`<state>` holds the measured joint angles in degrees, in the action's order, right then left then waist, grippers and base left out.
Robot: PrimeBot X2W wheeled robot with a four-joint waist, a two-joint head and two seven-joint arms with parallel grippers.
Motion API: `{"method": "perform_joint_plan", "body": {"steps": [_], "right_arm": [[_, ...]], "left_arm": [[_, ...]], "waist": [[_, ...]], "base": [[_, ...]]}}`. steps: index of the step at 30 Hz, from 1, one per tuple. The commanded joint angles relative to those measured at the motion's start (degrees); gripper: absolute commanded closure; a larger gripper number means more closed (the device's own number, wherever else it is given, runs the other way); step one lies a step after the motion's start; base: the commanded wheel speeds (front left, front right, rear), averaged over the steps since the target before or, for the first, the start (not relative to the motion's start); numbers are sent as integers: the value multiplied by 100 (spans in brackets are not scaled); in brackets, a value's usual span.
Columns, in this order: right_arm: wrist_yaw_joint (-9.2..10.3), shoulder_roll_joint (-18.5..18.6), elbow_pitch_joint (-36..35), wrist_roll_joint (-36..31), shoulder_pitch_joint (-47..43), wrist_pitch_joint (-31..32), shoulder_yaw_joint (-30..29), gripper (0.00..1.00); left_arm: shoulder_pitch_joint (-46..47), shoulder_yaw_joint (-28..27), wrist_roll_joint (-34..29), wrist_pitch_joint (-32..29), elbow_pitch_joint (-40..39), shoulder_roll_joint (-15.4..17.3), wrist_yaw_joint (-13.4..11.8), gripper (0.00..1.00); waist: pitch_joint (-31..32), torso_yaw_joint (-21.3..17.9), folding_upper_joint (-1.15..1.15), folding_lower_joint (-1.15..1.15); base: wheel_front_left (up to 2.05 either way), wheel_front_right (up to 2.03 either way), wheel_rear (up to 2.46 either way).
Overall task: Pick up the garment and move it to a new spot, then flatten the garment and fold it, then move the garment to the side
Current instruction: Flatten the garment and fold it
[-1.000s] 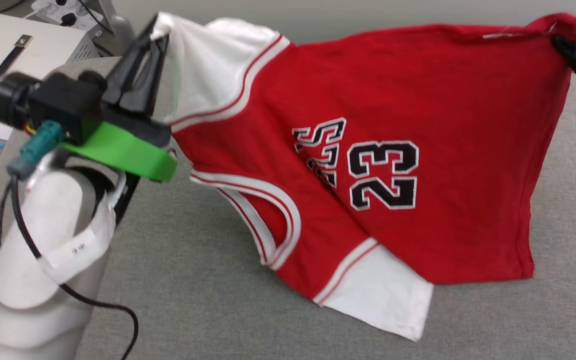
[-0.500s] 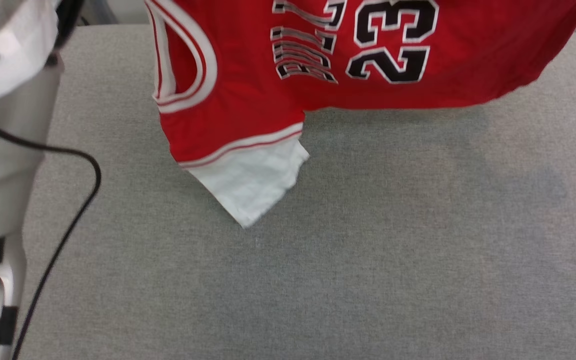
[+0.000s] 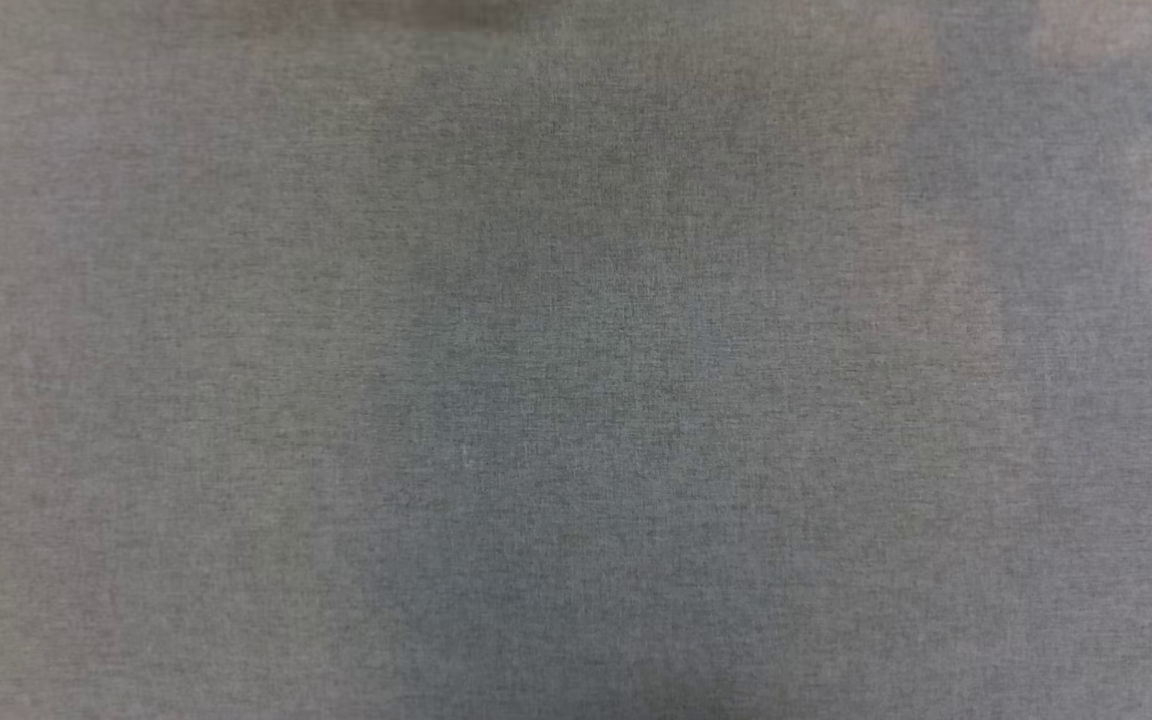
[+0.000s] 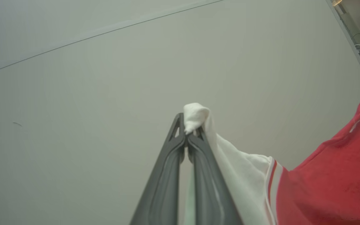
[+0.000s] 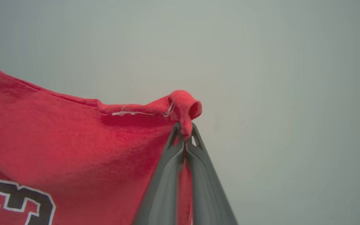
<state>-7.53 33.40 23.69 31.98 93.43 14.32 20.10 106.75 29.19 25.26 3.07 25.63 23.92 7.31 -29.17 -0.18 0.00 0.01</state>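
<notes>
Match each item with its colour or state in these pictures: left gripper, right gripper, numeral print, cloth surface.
Column A
1. left gripper
2. right gripper
3. numeral print
4. cloth surface

Column B
a. grey
b. shut on the garment's red corner
c. black, outlined in white
d. shut on the garment's white sleeve

Pairs: 1-d; 2-b; 3-c; 4-a

The left gripper [image 4: 187,133] pinches the garment [image 4: 323,184] by its white sleeve, fingers [image 4: 164,181] together.
</notes>
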Motion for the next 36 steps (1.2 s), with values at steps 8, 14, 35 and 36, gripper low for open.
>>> {"method": "perform_joint_plan", "body": {"steps": [8, 14, 35, 36], "right_arm": [[4, -271, 1121, -85, 948, -589, 464, 100], [4, -324, 1637, 150, 798, -919, 1005, 100], [4, -46, 1545, 1704, -1923, -1941, 3028, 100], [4, 6, 1473, 1792, -2129, -1971, 3105, 100]], "left_arm": [[353, 41, 28, 57, 217, 156, 17, 100], [-58, 180, 185, 284, 460, 308, 17, 100], [-3733, 778, 754, 973, -43, 682, -357, 100], [-4031, 773, 834, 997, -124, 700, -408, 100]], "waist": [[-683, -178, 0, -1], [-825, -177, 0, -1], [460, -1, 0, -1], [576, -2, 0, -1]], "base": [[0, 0, 0], [0, 0, 0], [0, 0, 0], [0, 0, 0]]}}
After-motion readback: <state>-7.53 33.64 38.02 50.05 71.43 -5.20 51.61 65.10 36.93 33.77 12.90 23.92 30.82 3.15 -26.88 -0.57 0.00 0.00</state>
